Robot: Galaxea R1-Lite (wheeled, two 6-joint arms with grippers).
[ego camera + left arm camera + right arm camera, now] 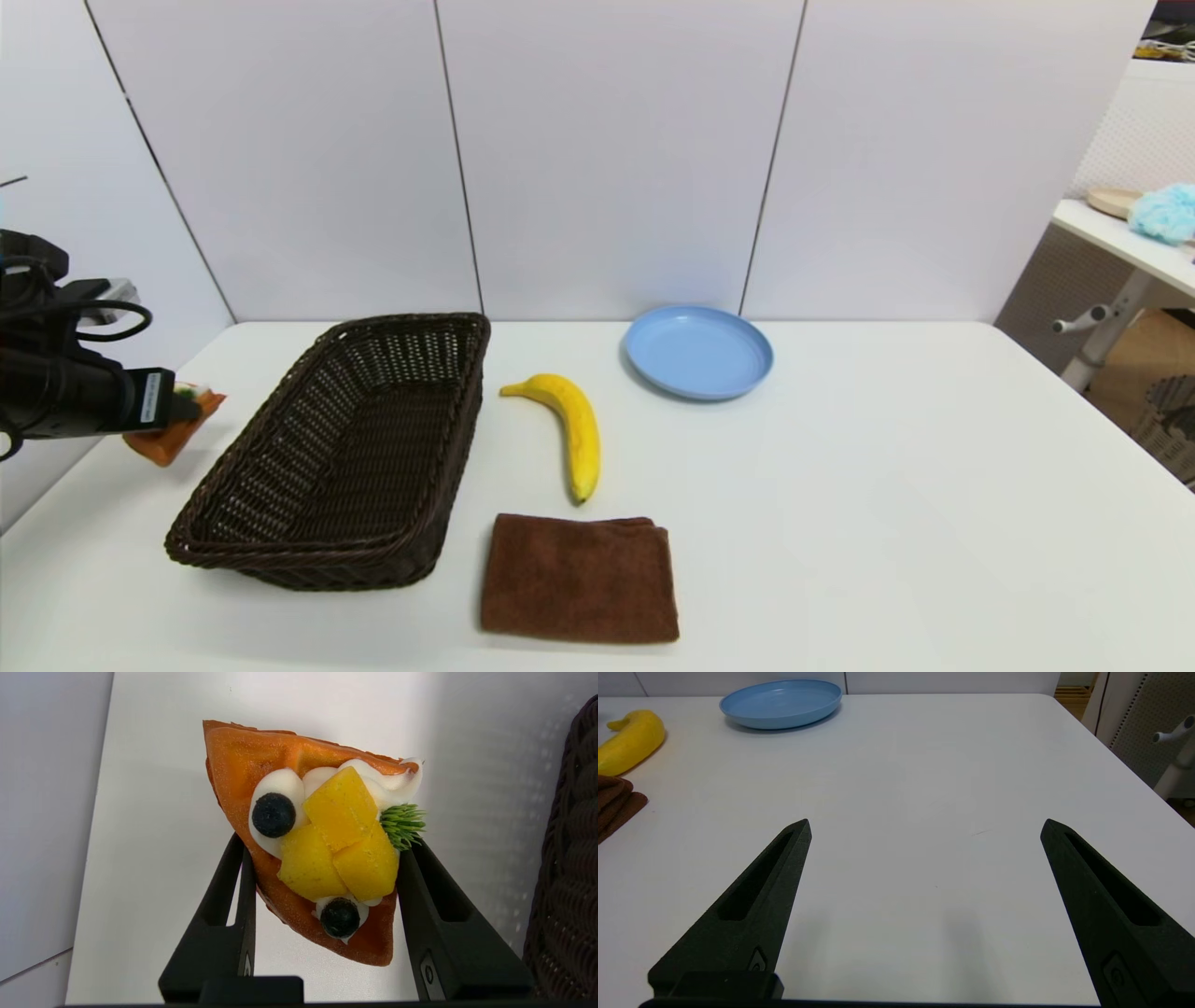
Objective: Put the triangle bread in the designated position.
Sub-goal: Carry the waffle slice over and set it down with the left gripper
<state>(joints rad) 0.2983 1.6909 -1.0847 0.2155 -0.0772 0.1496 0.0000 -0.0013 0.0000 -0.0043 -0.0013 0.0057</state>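
Gripping the triangle bread [261, 772] by its two slanted sides, the left gripper [322, 844] has its jaws clenched on the pastry at the worktop's [840, 485] far left edge, just left of the dark wicker basket [345, 457]. The bread is an orange wedge topped with white cream, yellow fruit chunks, two dark berries and a green sprig. A small white label on the left arm is too small to read. The right gripper [924, 826] hangs with jaws released over bare worktop.
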